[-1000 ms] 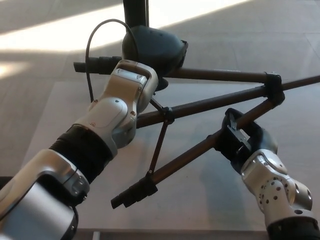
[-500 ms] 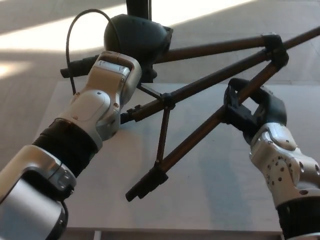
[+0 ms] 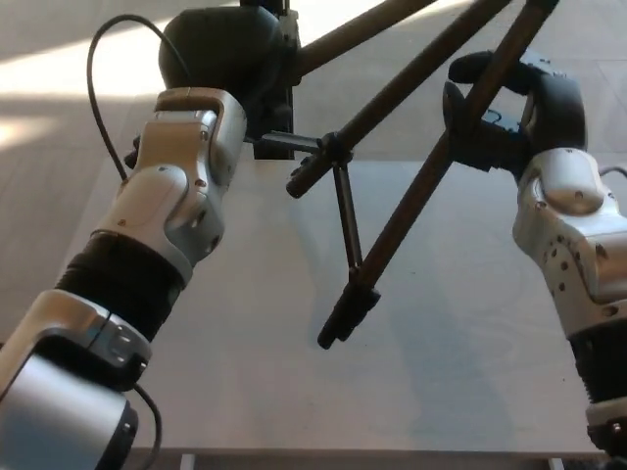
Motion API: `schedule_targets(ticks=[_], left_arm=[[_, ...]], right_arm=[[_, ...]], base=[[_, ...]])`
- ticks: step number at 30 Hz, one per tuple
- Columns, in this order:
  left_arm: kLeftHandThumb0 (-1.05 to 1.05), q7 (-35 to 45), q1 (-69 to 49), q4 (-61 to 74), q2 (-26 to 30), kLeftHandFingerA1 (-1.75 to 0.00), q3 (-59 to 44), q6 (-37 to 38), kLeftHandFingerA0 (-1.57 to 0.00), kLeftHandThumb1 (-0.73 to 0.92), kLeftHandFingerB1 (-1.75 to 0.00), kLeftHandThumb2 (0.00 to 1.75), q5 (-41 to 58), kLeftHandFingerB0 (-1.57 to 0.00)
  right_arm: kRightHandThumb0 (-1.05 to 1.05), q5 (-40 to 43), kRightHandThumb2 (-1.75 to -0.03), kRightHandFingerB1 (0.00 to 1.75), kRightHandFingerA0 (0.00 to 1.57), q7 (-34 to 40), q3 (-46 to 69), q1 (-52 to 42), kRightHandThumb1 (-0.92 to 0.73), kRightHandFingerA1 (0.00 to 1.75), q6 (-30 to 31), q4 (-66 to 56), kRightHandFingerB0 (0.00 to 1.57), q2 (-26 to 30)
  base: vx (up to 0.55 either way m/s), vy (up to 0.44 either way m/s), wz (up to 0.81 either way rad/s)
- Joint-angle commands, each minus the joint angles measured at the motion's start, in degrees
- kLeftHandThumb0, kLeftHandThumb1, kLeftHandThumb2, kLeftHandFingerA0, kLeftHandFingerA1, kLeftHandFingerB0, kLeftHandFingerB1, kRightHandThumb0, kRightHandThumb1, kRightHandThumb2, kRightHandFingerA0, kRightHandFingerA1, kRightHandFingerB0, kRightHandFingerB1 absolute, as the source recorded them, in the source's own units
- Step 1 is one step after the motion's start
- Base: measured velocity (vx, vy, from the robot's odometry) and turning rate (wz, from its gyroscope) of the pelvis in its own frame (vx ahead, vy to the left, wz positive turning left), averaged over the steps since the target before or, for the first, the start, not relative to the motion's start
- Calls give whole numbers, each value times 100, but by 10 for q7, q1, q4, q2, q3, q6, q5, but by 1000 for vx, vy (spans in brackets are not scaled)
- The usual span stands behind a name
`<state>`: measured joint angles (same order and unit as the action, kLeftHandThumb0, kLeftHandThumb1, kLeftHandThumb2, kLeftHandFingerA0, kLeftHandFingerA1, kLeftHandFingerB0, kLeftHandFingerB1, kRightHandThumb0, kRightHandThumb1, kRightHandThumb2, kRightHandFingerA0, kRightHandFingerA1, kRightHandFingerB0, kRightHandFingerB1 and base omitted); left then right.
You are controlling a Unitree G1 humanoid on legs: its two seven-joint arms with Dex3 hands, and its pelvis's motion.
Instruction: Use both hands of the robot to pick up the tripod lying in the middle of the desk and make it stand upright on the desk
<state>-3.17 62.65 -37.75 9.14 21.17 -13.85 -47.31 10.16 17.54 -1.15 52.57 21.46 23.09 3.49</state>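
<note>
Wrapped round one leg of the tripod (image 3: 392,225), high on the right: right robot hand (image 3: 509,108), clenched on the tube with black fingers (image 3: 465,98) curled over it from the near side. Gripped well up that leg, probably so that the free foot could swing down towards the bench (image 3: 294,401) while the top was carried higher.

Set at the far left, near the foot end of another leg: left robot hand (image 3: 230,54), seen only from its rounded back. Could not tell whether clenched or released, the grip being hidden behind the palm; looked placed there to steady that leg's foot end and act as the pivot for the tilt.

Held clear of the bench, slanting from upper right down to lower left, legs partly fanned. Ended just above the middle of the bench: the foot of the gripped leg (image 3: 338,328), apparently not touching, though hard to be sure. Ran from that leg up to the centre column: a thin brace (image 3: 345,211), keeping the spread in check. Looped above the left wrist: a black cable (image 3: 98,69), apart from the tripod.

Judged as mid-way: lifted and tilting, not yet stood on its feet. Risk of one foot landing first and skidding on the smooth top.
</note>
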Motion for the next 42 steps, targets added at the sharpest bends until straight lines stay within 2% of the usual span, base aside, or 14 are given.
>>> schedule_targets(ticks=[1, 4, 8, 12, 13, 17, 20, 22, 26, 29, 33, 34, 35, 42], left_arm=[[-14, -30, -25, 33, -8, -175, -53, -45, -81, 59, -147, 75, 44, -69], [-15, -35, -33, 45, -19, -175, -78, -54, -82, 59, -160, 77, 57, -60], [-23, -34, -68, 69, -41, -140, -118, -75, -88, 70, -78, 70, 84, -76], [-13, -43, -113, 100, -62, -166, -141, -71, -90, 67, -135, 76, 101, -70], [-16, -48, -128, 112, -71, -171, -147, -78, -81, 68, -140, 72, 105, -68], [-12, -52, -168, 136, -78, -166, -143, -76, -84, 69, -112, 61, 101, -70], [-23, -44, -184, 150, -76, -94, -136, -105, -67, 71, -62, 66, 93, -64], [-22, -52, -188, 151, -77, -90, -134, -101, -73, 69, -62, 66, 93, -62], [-22, -63, -198, 150, -80, -137, -138, -106, -79, 69, -73, 68, 103, -67], [-19, -55, -204, 155, -75, -105, -132, -116, -78, 67, -60, 69, 102, -61], [-21, -30, -206, 158, -61, -109, -121, -126, -76, 68, -61, 69, 104, -57], [-20, -23, -213, 166, -60, -114, -123, -133, -79, 69, -67, 69, 108, -61], [-20, -31, -224, 168, -54, -150, -118, -118, -82, 69, -103, 73, 107, -72], [-19, -61, -260, 170, -62, -152, -123, -102, -88, 64, -76, 76, 124, -71]], right_arm=[[-29, -88, -116, 128, 124, -40, -54, 59, -41, 140, -40, 8, 106, 32], [-21, -105, -115, 151, 94, -47, -73, 75, -43, 175, -46, 22, 82, 40], [-21, -140, -121, 157, 94, -72, -121, 93, -41, 175, -58, 46, 83, 55], [-24, -152, -126, 156, 97, -74, -137, 89, -38, 173, -76, 55, 85, 49], [-27, -163, -117, 130, 124, -77, -148, 89, -41, 140, -81, 58, 107, 50], [-23, -179, -133, 158, 94, -92, -166, 83, -38, 175, -83, 53, 82, 51], [-30, -186, -140, 155, 95, -87, -165, 73, -37, 172, -111, 73, 87, 45], [-24, -189, -142, 154, 97, -90, -163, 69, -37, 175, -113, 73, 86, 47], [-20, -193, -129, 156, 95, -108, -160, 51, -42, 175, -98, 65, 82, 46], [-28, -194, -115, 126, 123, -101, -153, 39, -43, 139, -84, 59, 103, 35], [-23, -197, -120, 156, 95, -101, -145, 22, -42, 175, -97, 61, 81, 31], [-31, -210, -115, 125, 122, -100, -153, 11, -45, 139, -93, 64, 101, 36], [-31, -200, -116, 128, 123, -105, -146, -4, -41, 141, -97, 59, 105, 31], [-27, -229, -104, 146, 97, -113, -161, -44, -52, 175, -83, 48, 84, 30]], base=[[0, 0, 0], [0, 0, 0], [0, 0, 0], [0, 0, 0], [0, 0, 0], [0, 0, 0], [0, 0, 0], [0, 0, 0], [0, 0, 0], [0, 0, 0], [0, 0, 0], [0, 0, 0], [0, 0, 0], [0, 0, 0]])
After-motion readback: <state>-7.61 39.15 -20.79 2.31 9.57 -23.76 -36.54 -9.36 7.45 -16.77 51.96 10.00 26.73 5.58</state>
